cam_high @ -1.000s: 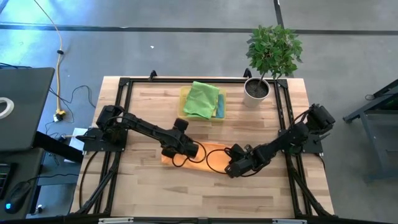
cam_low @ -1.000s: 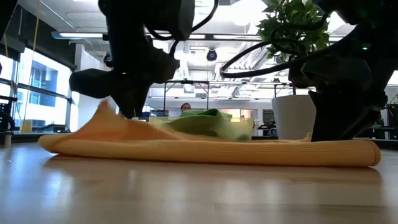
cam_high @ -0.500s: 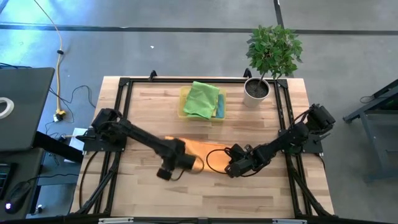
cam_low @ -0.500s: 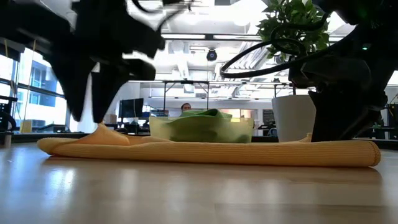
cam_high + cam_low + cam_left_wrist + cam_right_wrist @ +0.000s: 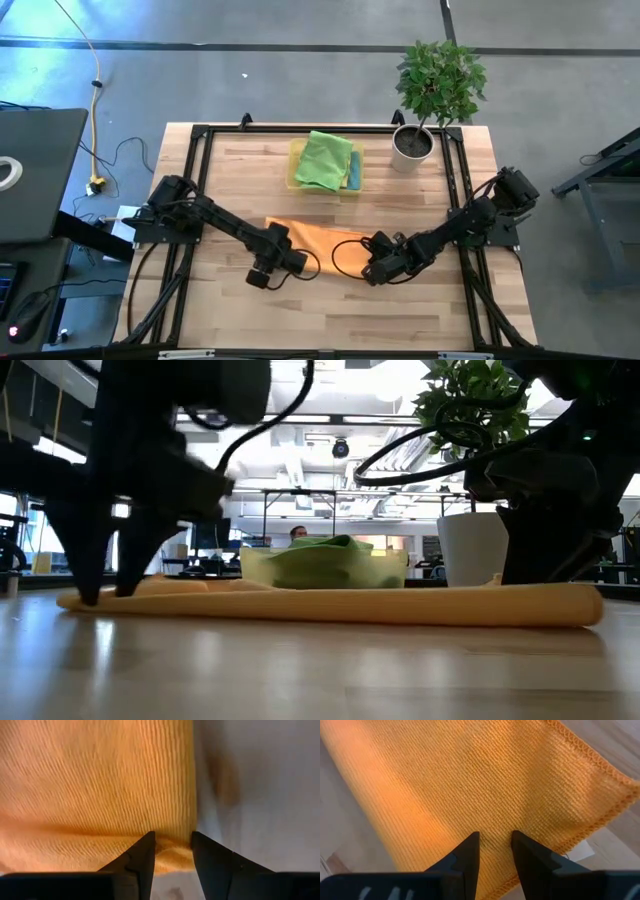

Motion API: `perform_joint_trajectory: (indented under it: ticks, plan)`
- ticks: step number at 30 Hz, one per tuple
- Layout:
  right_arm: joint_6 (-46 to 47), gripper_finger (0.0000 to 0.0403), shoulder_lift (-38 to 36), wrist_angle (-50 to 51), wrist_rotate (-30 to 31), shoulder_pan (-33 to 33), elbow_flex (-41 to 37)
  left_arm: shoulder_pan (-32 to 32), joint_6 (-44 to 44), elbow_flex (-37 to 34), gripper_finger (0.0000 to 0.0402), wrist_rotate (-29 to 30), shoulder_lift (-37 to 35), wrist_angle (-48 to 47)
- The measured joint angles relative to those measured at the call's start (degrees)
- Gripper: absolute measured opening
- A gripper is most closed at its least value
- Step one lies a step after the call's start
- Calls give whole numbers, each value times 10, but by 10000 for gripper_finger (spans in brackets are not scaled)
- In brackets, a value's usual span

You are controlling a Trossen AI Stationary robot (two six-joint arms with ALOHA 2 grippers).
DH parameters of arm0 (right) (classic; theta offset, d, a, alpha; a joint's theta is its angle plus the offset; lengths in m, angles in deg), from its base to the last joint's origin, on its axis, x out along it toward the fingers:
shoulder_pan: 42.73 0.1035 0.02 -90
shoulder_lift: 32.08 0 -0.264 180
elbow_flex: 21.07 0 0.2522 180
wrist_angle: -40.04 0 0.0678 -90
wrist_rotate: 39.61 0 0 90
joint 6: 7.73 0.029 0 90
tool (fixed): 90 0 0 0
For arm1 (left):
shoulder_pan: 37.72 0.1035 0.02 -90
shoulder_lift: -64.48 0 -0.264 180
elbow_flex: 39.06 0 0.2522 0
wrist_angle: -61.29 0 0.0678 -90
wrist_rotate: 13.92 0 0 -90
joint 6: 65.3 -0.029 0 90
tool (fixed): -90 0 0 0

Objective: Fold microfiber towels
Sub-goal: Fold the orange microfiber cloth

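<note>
Left gripper (image 5: 262, 277) has dropped to the orange towel's (image 5: 318, 243) near-left corner, fingers parted at its edge; right gripper (image 5: 372, 270) still at the other end; towel lies flat mid-table, next fold looks imminent

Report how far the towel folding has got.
Done: a folded green microfiber towel lies on a blue one in the translucent yellow plastic tray. In hand: the orange microfiber towel, flat on the table, left hand and right hand at opposite edges, fingers parted. Left: finishing its fold, then stacking.
</note>
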State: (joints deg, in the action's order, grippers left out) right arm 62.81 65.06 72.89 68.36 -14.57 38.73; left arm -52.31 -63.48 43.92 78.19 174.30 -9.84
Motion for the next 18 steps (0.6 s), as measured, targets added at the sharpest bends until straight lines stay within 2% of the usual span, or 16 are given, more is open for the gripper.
perform_joint_trajectory:
  ticks: [10,18]
  plan:
    - [0,107,0,25,-5,0,1,-2,-15,-7,115,1,-1,-48]
    - [0,107,0,33,-7,0,1,15,-24,-45,115,35,-3,-65]
